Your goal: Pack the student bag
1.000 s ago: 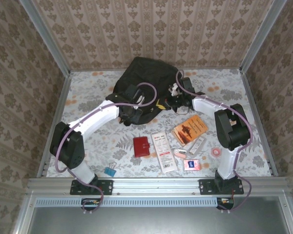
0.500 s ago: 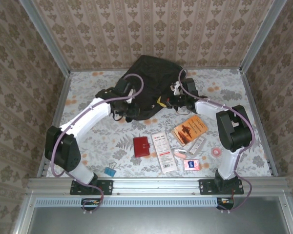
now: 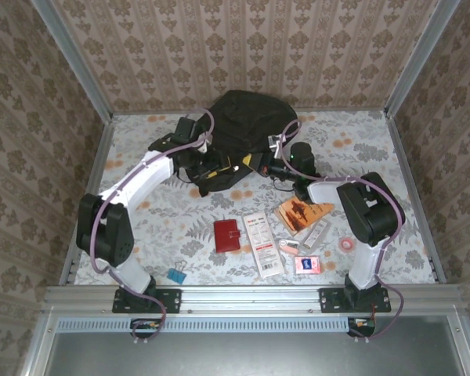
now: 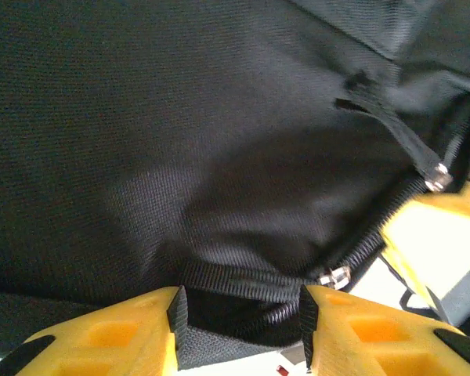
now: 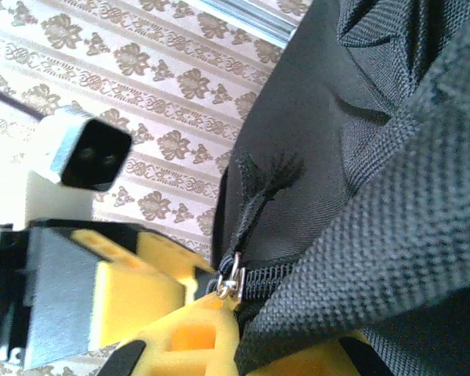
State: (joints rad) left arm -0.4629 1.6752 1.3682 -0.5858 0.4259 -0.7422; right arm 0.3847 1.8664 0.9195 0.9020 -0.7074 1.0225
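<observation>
Left end effector (image 4: 241, 317) is standing released, yellow fingers parted, with a black webbing strap (image 4: 235, 282) lying across the gap and not pinched as far as the left wrist view is showing. A second ago it was clenched at the front of the student bag (image 3: 243, 117). Since then the left arm has been lifting and turning at the bag's front. Right end effector (image 5: 254, 345) is staying clenched on the bag's edge, right beside a metal zipper pull (image 5: 233, 280). Bag is sitting at the back of the tabletop (image 3: 141, 157), near the wall, and is looking shifted a little to the right and about as bunched as before.

Reading: left side is probably letting go to regrip, maybe for holding the mouth open, so packing is not starting yet. Red wallet (image 3: 226, 235), white packet (image 3: 262, 243), orange book (image 3: 301, 213), pink card (image 3: 306, 264), tape roll (image 3: 347, 244) and blue binder clip (image 3: 176, 275) are all lying on the tabletop in front of the bag.

Materials: bag is looking like coarse woven black fabric, soft, sagging into rounded folds. Strap is flat ribbed webbing. Zipper pull is small and shiny. Fingers are looking like hard yellow plastic with black pads. Tabletop is showing a flat floral print.
</observation>
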